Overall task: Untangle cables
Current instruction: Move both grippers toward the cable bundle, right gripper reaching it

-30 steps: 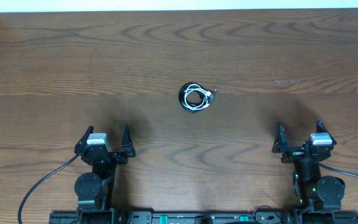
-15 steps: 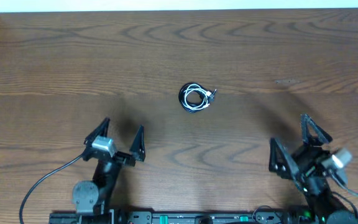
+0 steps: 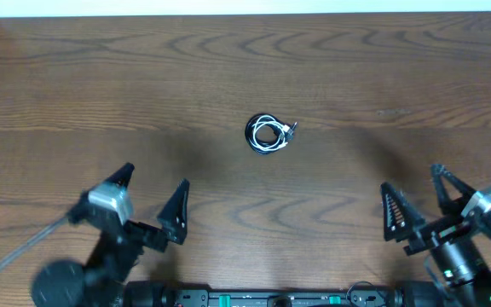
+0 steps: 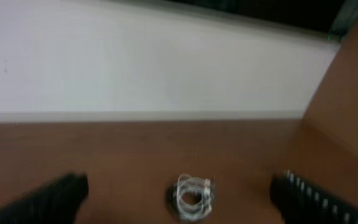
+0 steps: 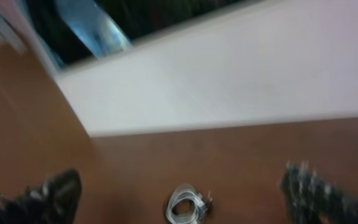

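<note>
The cables [image 3: 268, 134] lie as one small coiled bundle of white and black cord with small plug ends, at the middle of the wooden table. The bundle also shows in the left wrist view [image 4: 192, 196] and in the right wrist view [image 5: 189, 204]. My left gripper [image 3: 151, 199] is open and empty, raised near the front left, well short of the bundle. My right gripper [image 3: 418, 198] is open and empty, raised near the front right. In both wrist views the fingertips show at the lower corners, blurred.
The wooden table [image 3: 101, 77] ends at a white wall along the far edge [image 3: 245, 14]. A wooden side panel [image 4: 347, 93] stands at the table's right in the left wrist view. Thick black arm cables [image 3: 24, 251] trail at the front left.
Both arms have risen from their low rest pose. Both grippers have stayed open. The bundle has not moved.
</note>
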You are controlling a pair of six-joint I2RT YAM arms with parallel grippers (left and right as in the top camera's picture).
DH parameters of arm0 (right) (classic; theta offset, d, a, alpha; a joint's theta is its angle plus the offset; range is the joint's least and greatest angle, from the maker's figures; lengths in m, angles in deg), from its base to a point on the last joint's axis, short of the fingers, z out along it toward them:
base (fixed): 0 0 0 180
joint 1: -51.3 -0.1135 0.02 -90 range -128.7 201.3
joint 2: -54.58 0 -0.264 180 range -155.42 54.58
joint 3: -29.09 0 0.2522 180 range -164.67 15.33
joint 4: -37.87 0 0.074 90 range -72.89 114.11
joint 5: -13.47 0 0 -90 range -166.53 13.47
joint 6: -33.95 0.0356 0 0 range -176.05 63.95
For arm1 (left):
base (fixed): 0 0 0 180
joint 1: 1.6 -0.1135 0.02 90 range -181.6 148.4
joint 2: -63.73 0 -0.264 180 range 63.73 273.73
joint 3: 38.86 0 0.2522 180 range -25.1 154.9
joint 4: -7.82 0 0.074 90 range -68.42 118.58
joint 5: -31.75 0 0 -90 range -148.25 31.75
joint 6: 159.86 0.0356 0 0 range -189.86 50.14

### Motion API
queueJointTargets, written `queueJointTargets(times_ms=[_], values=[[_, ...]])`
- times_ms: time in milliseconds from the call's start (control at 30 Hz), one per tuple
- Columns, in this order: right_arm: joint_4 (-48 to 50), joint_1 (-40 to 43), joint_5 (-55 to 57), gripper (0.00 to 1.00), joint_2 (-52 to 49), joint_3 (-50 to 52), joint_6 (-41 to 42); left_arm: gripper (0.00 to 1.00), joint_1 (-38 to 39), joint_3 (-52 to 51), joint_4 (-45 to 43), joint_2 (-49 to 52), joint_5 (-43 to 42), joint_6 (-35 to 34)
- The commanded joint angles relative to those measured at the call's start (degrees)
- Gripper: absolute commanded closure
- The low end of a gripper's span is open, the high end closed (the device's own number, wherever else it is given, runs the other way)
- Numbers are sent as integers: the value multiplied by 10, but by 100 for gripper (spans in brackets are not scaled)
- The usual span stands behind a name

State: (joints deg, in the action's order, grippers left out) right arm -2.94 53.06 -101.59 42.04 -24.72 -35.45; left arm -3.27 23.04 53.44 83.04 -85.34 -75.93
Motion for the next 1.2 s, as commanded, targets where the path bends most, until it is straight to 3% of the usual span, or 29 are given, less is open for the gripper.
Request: queueJointTargets(times_ms=[0, 67, 200, 333, 467, 600, 767, 833, 933, 1167], values=[[-76, 2, -4, 1, -119, -113, -109, 1, -2, 148, 132, 156, -6, 52], [-160, 2, -66, 1, -232, -200, -145, 1, -2, 263, 264, 289, -19, 57], [-232, 2, -183, 1, -364, -281, -148, 1, -2, 354, 368, 425, -87, 56], [-236, 2, -322, 1, -444, -289, -88, 1, -2, 365, 384, 509, -132, 24], [-233, -9, -347, 1, -515, -285, -78, 1, -2, 365, 411, 582, -145, -38], [-233, -52, -285, 2, -578, -285, -77, 1, -2, 365, 421, 641, -140, -39], [-231, -169, 14, 10, -667, -286, 67, 1, -2, 365, 412, 728, -91, -42], [-223, -204, 68, 10, -696, -286, 92, 1, -2, 365, 413, 757, -91, -42], [-182, -244, 83, 9, -750, -290, 101, 1, -2, 365, 412, 805, -91, -42], [-93, -253, 74, 9, -834, -292, 197, 1, -2, 365, 408, 865, -91, -42]])
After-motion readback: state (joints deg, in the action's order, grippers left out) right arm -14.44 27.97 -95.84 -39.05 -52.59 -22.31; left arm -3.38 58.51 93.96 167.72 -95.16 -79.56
